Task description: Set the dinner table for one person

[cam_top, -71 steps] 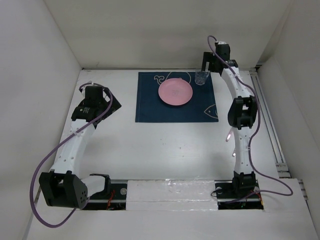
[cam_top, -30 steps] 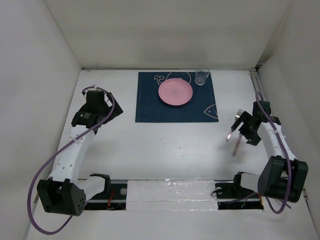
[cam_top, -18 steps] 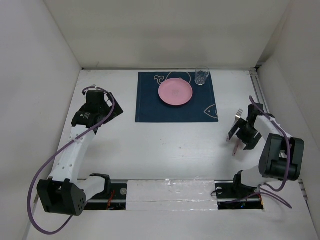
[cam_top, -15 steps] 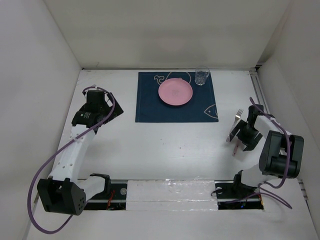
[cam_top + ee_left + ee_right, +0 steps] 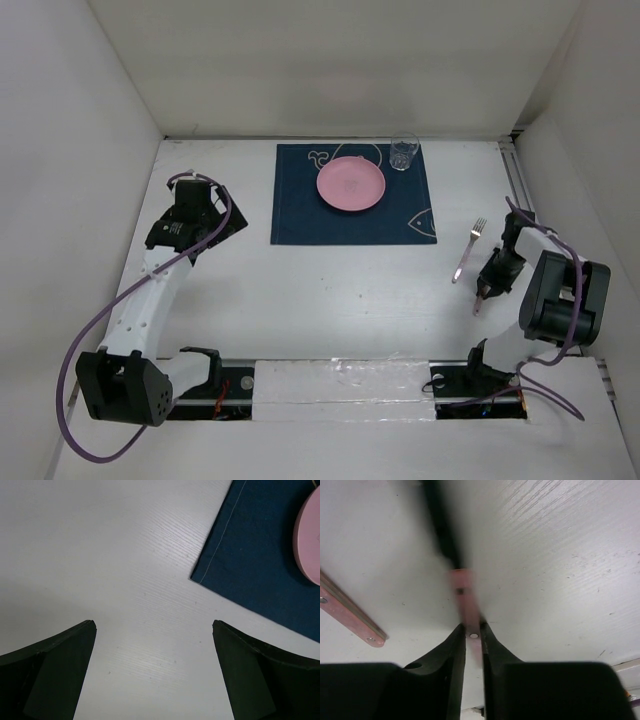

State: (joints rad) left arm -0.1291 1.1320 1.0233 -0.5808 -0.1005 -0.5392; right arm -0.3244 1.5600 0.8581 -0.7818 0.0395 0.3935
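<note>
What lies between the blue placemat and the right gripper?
A fork, lying on the table apart from the placemat; the top view shows it.

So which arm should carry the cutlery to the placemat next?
Right. The right fingers pinch the pink-handled utensil, with the fork lying beside it. The left fingers hang open, empty, left of the placemat.

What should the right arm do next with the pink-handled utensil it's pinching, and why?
Probably lift it slightly, straight up. The right gripper is closed on the end of the pink-handled utensil, low over the dinner table, and the fork lies right beside it. Rising first should avoid dragging it or knocking the fork before carrying it toward the placemat with the plate.
</note>
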